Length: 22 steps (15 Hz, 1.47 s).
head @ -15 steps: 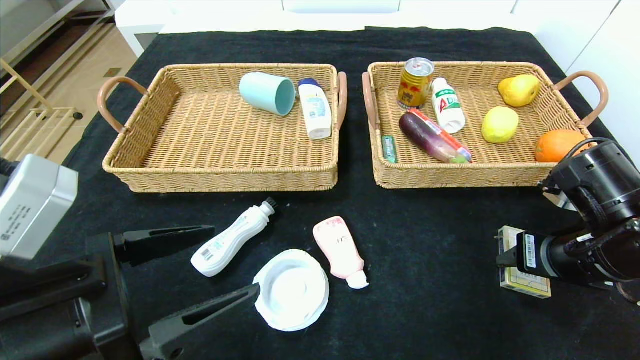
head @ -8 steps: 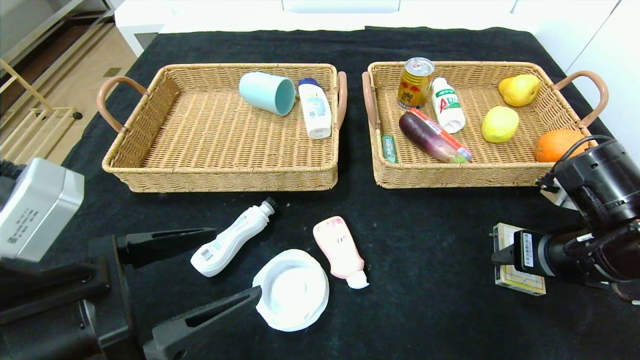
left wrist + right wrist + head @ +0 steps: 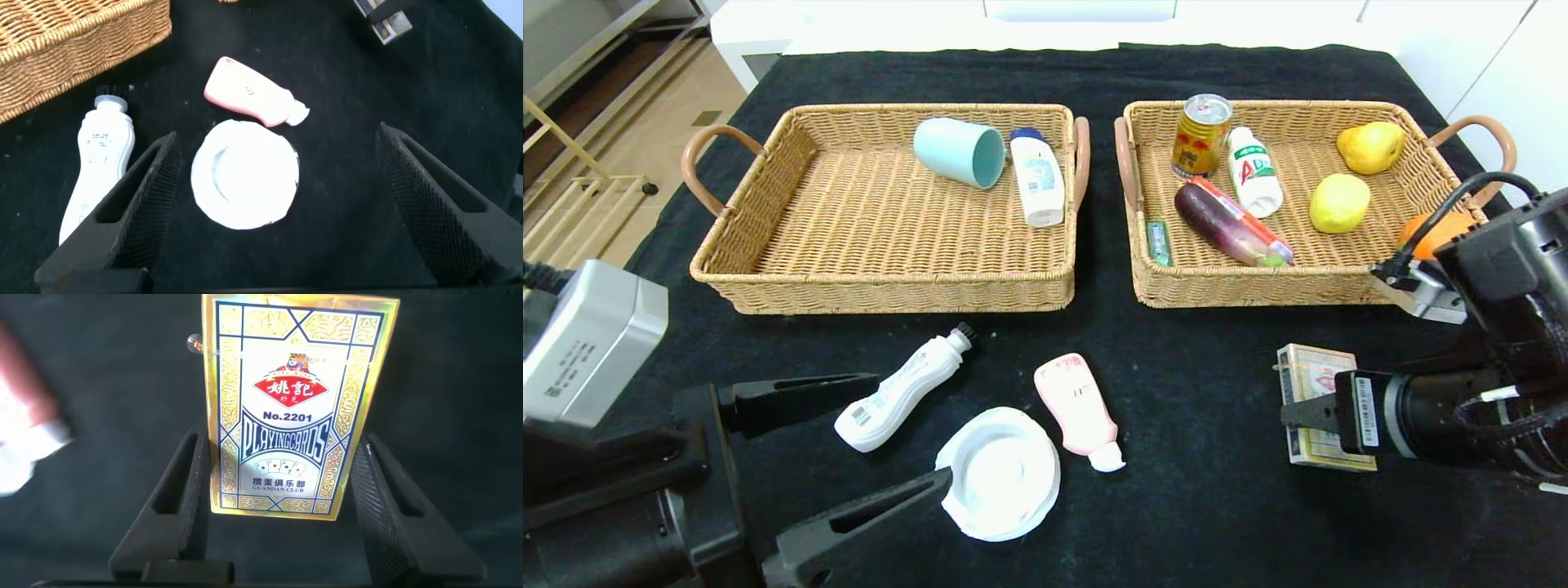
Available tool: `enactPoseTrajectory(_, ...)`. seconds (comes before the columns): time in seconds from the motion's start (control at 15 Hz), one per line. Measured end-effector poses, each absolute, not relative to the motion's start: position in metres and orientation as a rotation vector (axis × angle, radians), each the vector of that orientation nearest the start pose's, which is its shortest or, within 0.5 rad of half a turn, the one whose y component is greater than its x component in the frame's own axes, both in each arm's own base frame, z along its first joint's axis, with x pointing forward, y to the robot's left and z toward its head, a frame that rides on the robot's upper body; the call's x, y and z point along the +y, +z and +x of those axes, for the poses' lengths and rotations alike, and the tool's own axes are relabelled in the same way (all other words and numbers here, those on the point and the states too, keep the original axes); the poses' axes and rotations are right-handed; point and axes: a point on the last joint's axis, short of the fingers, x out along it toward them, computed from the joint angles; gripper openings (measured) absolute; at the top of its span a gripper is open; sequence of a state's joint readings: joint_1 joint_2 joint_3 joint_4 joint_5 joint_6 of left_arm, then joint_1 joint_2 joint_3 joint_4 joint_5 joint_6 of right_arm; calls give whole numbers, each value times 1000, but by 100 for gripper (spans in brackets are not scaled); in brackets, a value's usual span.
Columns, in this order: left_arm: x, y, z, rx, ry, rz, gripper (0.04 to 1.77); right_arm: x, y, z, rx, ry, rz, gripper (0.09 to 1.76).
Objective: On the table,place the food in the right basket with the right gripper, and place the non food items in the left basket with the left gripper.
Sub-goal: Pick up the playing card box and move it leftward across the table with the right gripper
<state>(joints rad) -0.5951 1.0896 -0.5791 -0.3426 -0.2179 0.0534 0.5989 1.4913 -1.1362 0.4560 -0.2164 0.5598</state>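
The right gripper [image 3: 1298, 412] has its jaws clamped on the sides of a box of playing cards [image 3: 298, 404], held off the black table [image 3: 1217, 506] near the right basket [image 3: 1258, 286], which holds only food. Cards are no food, so I judge this grip in keeping with the sorting. The left gripper [image 3: 274, 204], jaws wide apart, hovers over the white lid [image 3: 245, 184], ready to take it for the left basket [image 3: 882, 286].

Showing a card box [image 3: 299, 404] patterned gold, white, blue, red; a pink tube [image 3: 1078, 407]; a white plate [image 3: 1001, 474]; a teal cup [image 3: 958, 152]; tan woven baskets [image 3: 768, 204].
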Motion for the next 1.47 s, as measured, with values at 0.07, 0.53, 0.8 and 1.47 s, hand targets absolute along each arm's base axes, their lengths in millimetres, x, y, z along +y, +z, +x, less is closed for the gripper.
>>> enactPoseTrajectory(0.07, -89, 229, 123, 149, -815, 83, 172, 139, 235, 197, 816, 161, 184, 107)
enactPoseTrajectory(0.53, -88, 229, 123, 144, -808, 90, 172, 212, 224, 204, 809, 251, 56, 107)
enactPoseTrajectory(0.8, -88, 230, 123, 139, -806, 94, 172, 235, 214, 211, 818, 257, 24, 107)
enactPoseTrajectory(1.47, -88, 230, 123, 140, -806, 98, 172, 247, 202, 216, 812, 225, -2, 120)
